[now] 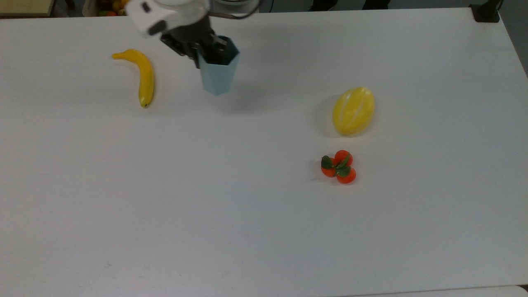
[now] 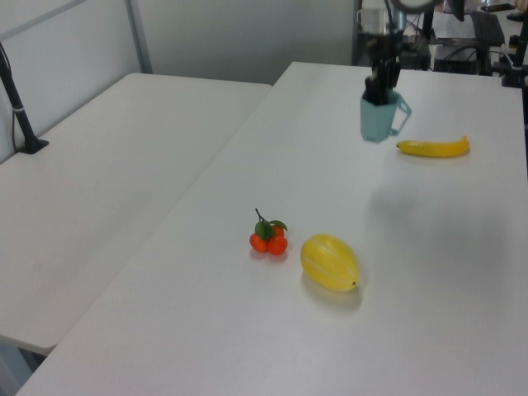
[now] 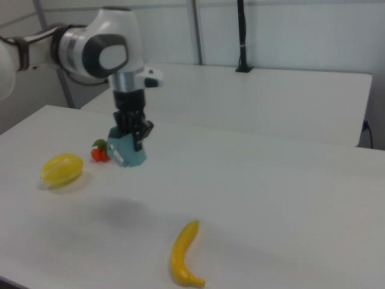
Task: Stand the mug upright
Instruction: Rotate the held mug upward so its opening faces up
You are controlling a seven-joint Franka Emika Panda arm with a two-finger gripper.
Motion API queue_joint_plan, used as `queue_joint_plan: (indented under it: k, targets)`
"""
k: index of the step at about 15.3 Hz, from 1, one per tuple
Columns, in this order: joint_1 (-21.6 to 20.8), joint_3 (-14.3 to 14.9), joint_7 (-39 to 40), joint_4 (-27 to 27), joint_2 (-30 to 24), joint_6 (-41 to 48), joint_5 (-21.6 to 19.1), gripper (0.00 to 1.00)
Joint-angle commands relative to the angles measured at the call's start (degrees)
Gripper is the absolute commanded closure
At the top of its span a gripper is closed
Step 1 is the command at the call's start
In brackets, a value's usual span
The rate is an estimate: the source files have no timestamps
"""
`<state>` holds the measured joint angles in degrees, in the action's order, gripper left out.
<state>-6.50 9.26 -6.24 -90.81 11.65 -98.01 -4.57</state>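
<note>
The mug (image 1: 218,74) is a pale blue-green faceted cup, and it hangs upright in the air above the white table (image 1: 247,206), mouth up. My gripper (image 1: 206,48) is shut on the mug's rim, one finger inside the opening and one outside. In the left view the mug (image 2: 375,120) is lifted clear of the table, its looped handle toward the left view's right, with the gripper (image 2: 381,87) coming down from above. In the right view the mug (image 3: 127,152) hangs below the gripper (image 3: 132,135), and its shadow lies on the table beneath.
A banana (image 1: 142,76) lies at the mug's left in the top view. A yellow melon (image 1: 353,110) and a cluster of small oranges with leaves (image 1: 339,166) sit to the top view's right. A second white table (image 2: 107,165) stands alongside.
</note>
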Motion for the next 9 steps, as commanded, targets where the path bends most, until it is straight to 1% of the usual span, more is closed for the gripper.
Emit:
queue_joint_plan:
  k: [1,2,5,9]
  targets:
    - [3.93,1.99,3.34,15.56,10.30,4.67,-4.92,1.00]
    - [5.43,1.99,3.69,17.23,11.89,4.15,-5.71,1.00]
    - [7.63,1.90,8.16,21.81,17.07,1.78,-5.80,1.00]
    - [9.39,1.55,14.22,22.52,21.65,-3.41,-5.80,1.00]
